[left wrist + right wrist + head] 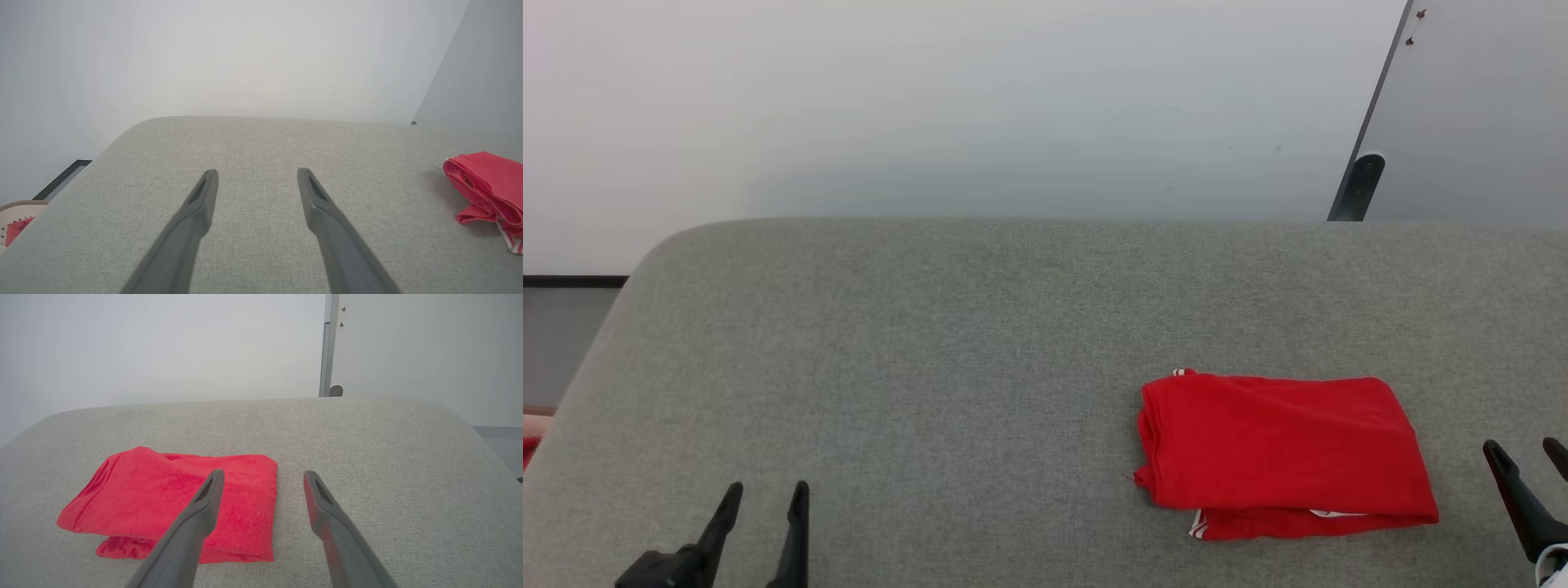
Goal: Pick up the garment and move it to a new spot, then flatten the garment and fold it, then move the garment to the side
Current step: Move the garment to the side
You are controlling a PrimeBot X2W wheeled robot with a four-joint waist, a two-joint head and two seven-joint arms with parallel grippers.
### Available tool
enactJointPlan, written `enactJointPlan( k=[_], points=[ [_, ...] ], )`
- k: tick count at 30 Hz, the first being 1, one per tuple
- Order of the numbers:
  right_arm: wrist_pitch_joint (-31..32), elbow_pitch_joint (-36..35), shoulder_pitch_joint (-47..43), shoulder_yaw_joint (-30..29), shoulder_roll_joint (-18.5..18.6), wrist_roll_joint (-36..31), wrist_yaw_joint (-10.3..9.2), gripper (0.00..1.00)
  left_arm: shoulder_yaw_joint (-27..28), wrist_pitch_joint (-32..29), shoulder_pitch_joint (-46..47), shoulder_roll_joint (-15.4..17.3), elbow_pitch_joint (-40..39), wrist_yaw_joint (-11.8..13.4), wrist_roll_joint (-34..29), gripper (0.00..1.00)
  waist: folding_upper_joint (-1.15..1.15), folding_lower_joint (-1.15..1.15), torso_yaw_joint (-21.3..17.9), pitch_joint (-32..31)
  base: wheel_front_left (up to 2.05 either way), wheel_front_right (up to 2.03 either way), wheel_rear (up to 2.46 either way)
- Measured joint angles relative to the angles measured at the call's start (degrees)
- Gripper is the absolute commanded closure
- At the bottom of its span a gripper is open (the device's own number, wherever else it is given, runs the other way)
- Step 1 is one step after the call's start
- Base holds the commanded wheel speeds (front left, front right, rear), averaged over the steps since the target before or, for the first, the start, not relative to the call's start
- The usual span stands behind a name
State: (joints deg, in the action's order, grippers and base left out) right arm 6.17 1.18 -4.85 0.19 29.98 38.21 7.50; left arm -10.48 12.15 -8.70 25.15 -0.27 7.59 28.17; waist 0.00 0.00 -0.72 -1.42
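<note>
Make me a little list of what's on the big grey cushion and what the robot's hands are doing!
surface: grey padded surface, pale wall behind
garment: red, folded into a rectangle, lying on the right part of the surface
striped trim: white and red, peeking out at the near edge of the fold
left gripper: open, holding nothing, far to the left of the garment
right gripper: open, holding nothing, just right of the garment, not touching it
</note>
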Motion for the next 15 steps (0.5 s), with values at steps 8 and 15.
enactJointPlan(
  k=[8, 15],
  points=[
    [0.8, -0.3, 0.0, 0.2, 0.1, 0.0, 0.0, 0.0, -0.6, -0.1, 0.1, 0.1, -0.5, 0.4, 0.0, 0.0, 0.0, 0.0, 0.2, 0.3, 0.0, 0.0, 0.0],
    [9.3, 1.1, 1.6, 2.8, 2.9, 0.2, 0.0, 0.0, -1.8, -0.3, 0.5, -0.7, -0.8, 0.5, 0.0, 0.0, 0.0, 0.0, 1.6, 0.6, 0.0, 0.0, 0.0]
  ],
)
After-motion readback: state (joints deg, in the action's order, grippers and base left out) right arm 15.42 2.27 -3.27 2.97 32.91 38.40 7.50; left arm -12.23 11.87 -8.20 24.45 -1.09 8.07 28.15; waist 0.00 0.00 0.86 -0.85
